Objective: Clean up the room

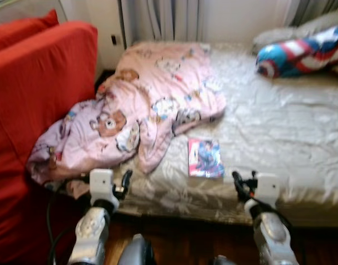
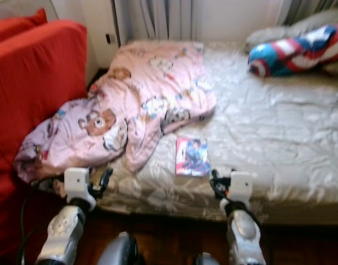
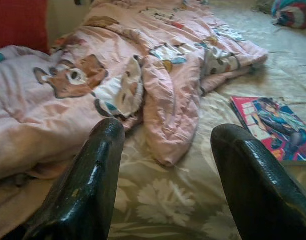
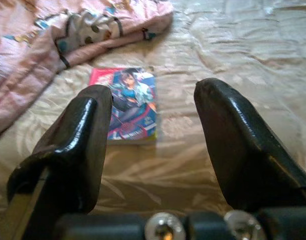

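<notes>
Nearest, at the foot edge of the bed (image 1: pixel 301 165), both arms are raised: the left hand (image 1: pixel 125 182) hovers by the near left corner, its two black fingers (image 3: pixel 88 190) spread wide apart with nothing between them, and the right hand (image 1: pixel 241 185) hangs over the near edge further right, its fingers (image 4: pixel 243 145) likewise spread and empty. Below them runs a strip of dark wooden floor (image 1: pixel 180 243). Just beyond the hands, lying flat on the pale flower-patterned bedspread (image 4: pixel 233 45), is a comic book (image 1: pixel 205 158) with a pink and blue cover (the figure on it is too blurred to make out); it sits between the two hands, nearer the right one and apart from both. Beside the book, to the robot's left, a crumpled pink blanket (image 1: pixel 152 105) printed with bears and other cartoon animals sprawls across the left part of the bed, one corner spilling over the bed's left edge against the red sofa (image 1: pixel 36 94) that stands alongside. Further back, at the far right of the bed, a cushion (image 1: pixel 301 52) in red, white and blue with a round shield pattern rests near a grey pillow (image 1: pixel 279 34). Behind the bed hang grey curtains (image 1: pixel 158 19) against a pale wall.
</notes>
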Controlling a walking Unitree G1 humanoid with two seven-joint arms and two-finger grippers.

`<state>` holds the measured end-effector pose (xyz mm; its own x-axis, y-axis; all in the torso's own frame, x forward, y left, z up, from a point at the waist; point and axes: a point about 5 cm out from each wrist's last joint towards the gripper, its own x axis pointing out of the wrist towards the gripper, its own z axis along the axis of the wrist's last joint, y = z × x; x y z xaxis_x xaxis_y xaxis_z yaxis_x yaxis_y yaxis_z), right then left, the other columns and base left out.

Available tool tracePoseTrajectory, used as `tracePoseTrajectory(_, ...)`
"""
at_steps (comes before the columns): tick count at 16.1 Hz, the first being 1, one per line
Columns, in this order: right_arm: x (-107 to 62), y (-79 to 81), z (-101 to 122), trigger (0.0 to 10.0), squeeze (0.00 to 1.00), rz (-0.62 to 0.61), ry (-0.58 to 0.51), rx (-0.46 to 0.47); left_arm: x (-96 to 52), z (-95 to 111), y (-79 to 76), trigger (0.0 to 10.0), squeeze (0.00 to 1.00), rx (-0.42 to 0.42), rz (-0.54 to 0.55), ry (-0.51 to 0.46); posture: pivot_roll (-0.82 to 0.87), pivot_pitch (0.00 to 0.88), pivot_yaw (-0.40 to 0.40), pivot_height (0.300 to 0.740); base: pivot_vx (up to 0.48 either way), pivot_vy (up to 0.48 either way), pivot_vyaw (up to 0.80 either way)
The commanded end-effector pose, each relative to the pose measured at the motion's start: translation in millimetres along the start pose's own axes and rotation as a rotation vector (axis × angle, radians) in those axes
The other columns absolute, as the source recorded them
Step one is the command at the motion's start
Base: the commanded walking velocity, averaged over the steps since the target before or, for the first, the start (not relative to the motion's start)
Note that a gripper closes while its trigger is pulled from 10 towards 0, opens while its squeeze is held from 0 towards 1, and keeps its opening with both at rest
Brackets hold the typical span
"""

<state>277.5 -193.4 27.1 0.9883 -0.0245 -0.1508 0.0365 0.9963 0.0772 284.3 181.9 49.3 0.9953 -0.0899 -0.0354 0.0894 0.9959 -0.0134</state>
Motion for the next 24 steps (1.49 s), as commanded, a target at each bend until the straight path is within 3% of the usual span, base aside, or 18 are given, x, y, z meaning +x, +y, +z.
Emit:
tracePoseTrajectory(1,-0.1,-0.3,-0.7,10.0,0.00,-0.009,0.003,0.012,-0.3,1.7,1.5,10.0,0.00,-0.004,0.005,-0.003,-0.01,0.103,-0.002,0.634,0.000,0.000,0.00)
tracePoseTrajectory(11,-1.3,4.1,-2.7,10.0,0.00,0.005,0.005,0.030,0.6,2.3,0.8,10.0,0.00,0.014,0.000,0.013,-0.01,0.111,0.004,0.634,0.000,0.000,0.00)
tracePoseTrajectory(24,-4.4,5.3,-7.7,10.0,0.00,0.020,0.017,0.025,0.4,2.5,-0.7,10.0,0.00,0.012,-0.004,0.017,-0.01,0.117,0.008,0.634,0.309,0.000,0.00)
